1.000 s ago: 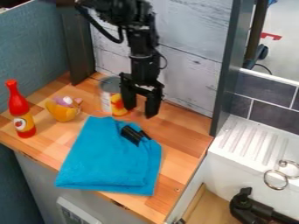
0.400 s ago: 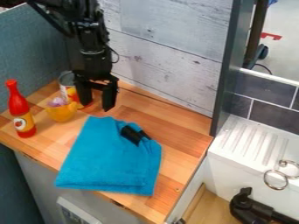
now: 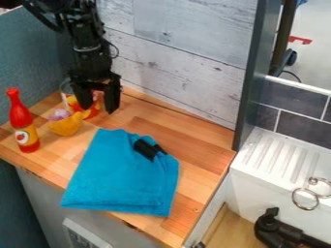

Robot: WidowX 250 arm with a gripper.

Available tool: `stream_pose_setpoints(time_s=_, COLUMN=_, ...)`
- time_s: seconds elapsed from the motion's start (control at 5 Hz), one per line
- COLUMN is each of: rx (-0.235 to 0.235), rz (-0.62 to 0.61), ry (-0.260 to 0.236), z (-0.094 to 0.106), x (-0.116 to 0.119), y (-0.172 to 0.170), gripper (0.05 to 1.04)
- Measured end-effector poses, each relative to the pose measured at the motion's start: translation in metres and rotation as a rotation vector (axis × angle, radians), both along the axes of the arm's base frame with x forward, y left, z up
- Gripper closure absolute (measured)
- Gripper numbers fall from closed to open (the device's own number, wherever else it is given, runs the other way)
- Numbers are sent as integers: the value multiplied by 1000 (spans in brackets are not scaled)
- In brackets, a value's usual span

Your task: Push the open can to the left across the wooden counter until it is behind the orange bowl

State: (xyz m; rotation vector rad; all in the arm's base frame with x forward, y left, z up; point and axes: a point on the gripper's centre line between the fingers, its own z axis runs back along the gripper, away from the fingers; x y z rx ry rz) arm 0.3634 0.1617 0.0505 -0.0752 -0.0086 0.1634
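Yellow bowl (image 3: pixel 65 127) is sitting on the wood counter (image 3: pixel 139 116), w/ a purple & whitish item (image 3: pixel 59 115) resting in it. Open metal can is standing just behind, red & yellow showing low down on the outside. Gripper (image 3: pixel 98 109) is hanging w/ fingers apart, one overlapping the container in view; contact unclear. Bowl's lying nr, toward the red bottle (image 3: pixel 21 119). Blue cloth (image 3: pixel 123 174) is lying in front, w/ black item (image 3: pixel 146 149) on top.
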Motion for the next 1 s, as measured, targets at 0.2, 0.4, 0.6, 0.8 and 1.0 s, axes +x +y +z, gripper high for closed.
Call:
stream_pose_setpoints(time_s=0.2, rx=21, rz=-15, ry=-35, z=17, x=2, y=-11, gripper=83)
stream_pose_setpoints(time_s=0.4, rx=31, rz=-84, ry=-27, z=34, x=3, y=-40, gripper=83)
stream_pose_setpoints(time_s=0.6, rx=54, rz=-174, ry=63, z=51, x=-8, y=-69, gripper=83)
stream_pose_setpoints(time_s=0.8, rx=110, rz=-261, ry=158, z=63, x=-25, y=-116, gripper=83)
stream_pose_setpoints(time_s=1.0, rx=116, rz=-293, ry=164, z=69, x=-34, y=-133, gripper=83)
